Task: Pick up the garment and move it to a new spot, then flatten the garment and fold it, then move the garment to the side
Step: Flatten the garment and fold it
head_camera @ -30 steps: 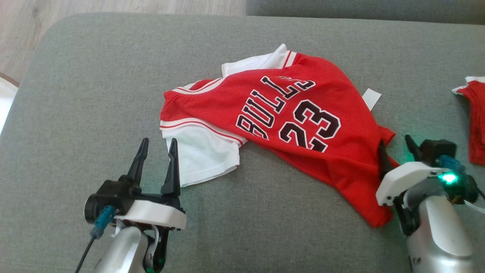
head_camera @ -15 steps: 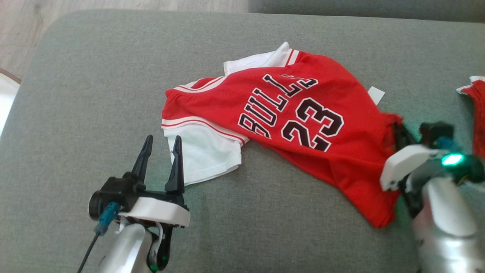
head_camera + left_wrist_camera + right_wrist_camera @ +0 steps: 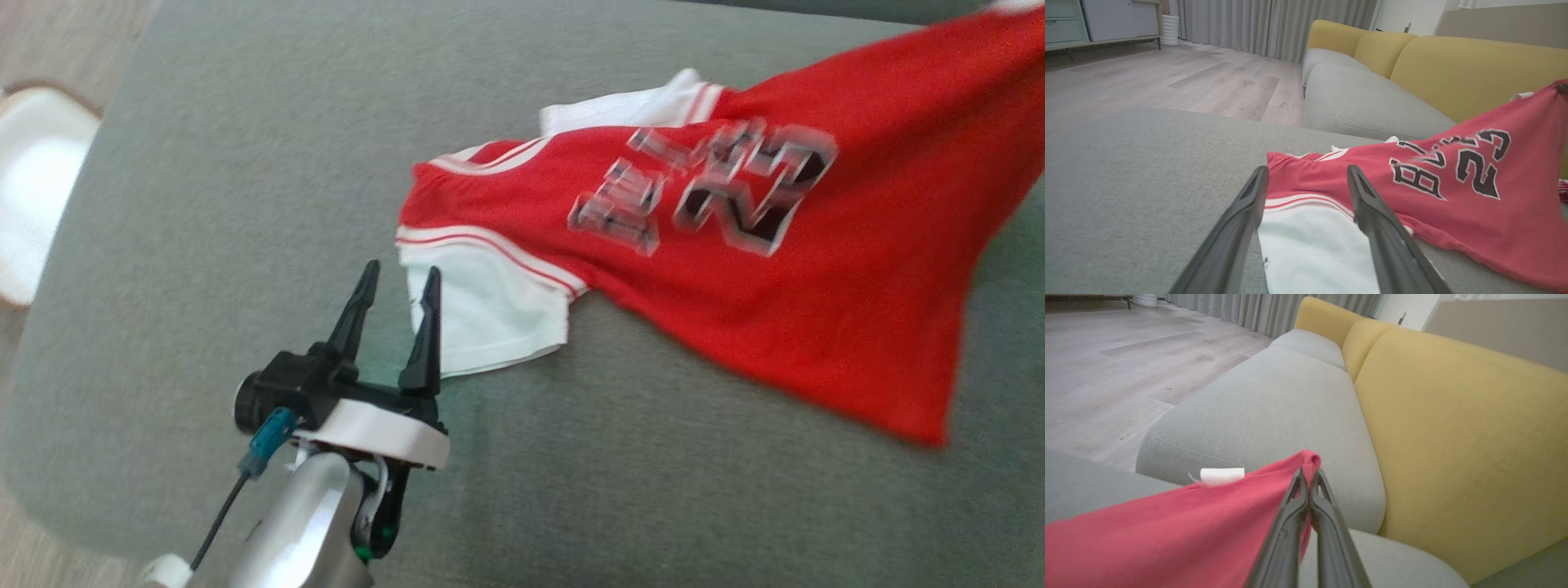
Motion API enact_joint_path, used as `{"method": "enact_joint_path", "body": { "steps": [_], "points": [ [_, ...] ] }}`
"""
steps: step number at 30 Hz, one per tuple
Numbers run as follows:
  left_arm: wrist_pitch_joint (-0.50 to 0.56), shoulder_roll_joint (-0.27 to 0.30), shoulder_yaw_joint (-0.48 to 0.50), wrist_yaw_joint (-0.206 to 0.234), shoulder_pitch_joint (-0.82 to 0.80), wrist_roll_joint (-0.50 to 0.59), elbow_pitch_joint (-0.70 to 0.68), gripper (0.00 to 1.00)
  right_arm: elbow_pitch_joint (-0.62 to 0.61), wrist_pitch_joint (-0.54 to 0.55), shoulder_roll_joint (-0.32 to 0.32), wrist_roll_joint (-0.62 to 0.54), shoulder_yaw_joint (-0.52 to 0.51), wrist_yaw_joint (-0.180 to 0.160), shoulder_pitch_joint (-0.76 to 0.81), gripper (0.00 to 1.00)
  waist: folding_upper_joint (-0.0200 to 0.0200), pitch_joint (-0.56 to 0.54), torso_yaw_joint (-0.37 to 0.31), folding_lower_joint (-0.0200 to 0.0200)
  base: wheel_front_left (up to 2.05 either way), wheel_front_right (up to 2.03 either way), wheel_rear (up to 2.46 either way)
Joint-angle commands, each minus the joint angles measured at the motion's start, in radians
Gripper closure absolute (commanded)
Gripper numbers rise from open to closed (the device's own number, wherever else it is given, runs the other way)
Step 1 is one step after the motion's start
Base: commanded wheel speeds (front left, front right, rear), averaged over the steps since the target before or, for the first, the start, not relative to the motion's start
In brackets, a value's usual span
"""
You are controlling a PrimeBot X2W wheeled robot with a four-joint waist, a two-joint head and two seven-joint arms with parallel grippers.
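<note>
Floor (image 3: 1167,81): pale wood planks with a matte grain, beyond the cushion in both wrist views.
Curtain (image 3: 1274,24): grey cloth hanging in narrow upright pleats at the far side of the floor.
Sofa (image 3: 1453,437): yellow woven backrest in padded blocks with rounded tops, above a grey seat with soft, bulging edges.
Cushion (image 3: 245,204): broad grey woven pad with a flat top and rounded corners. The jersey lies on it.
Jersey (image 3: 816,310): thin, smooth red fabric with white trim stripes. Its left part lies on the cushion. Its right part is lifted off and pulled taut toward the upper right of the head view, where it is blurred.
Sleeve (image 3: 490,318): soft white fabric lying flat on the cushion at the jersey's near left corner, edged with red and white stripes.
Lettering (image 3: 1453,167): blocky black characters outlined in white. "23" can be read in the left wrist view.
Left end effector (image 3: 402,267): two long, dark, tapered fingers spread wide and gripping nothing. It is low over the cushion at the sleeve's edge, and I cannot tell whether it touches.
Right end effector (image 3: 1309,471): fingers pressed together, pinching a bunched red edge of the jersey. A small fold pokes up above the tips.
Tag (image 3: 1222,475): small white rectangle sticking out of the jersey's upper edge.
</note>
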Motion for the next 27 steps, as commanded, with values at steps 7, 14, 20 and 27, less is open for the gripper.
{"method": "enact_joint_path", "body": {
  "steps": [7, 14, 20, 27],
  "points": [
    [-0.009, -0.014, 0.006, -0.012, -0.059, 0.003, -0.020, 0.00, 0.050, -0.046, -0.081, -0.098, -0.013, -0.001, -0.203, 1.00, 0.0000, 0.056, 0.088, -0.0001, 0.00, 0.00, 0.00],
    [-0.009, -0.022, 0.018, -0.008, -0.064, 0.003, -0.026, 0.00, 0.131, -0.102, -0.045, -0.175, -0.021, -0.001, -0.251, 0.00, 0.0000, 0.057, 0.075, -0.0001, 0.00, 0.00, 0.00],
    [-0.009, -0.019, 0.057, -0.003, -0.056, 0.014, -0.033, 0.00, 0.189, -0.202, 0.015, -0.146, 0.004, -0.001, -0.203, 0.00, 0.0000, 0.012, 0.012, -0.0001, 0.00, 0.00, 0.00],
    [-0.009, -0.005, 0.104, 0.003, -0.025, 0.028, -0.041, 0.00, 0.186, -0.275, 0.086, -0.046, 0.063, -0.001, -0.108, 0.00, 0.0000, -0.051, -0.070, -0.0001, 0.00, 0.00, 0.00]
  ]
}}
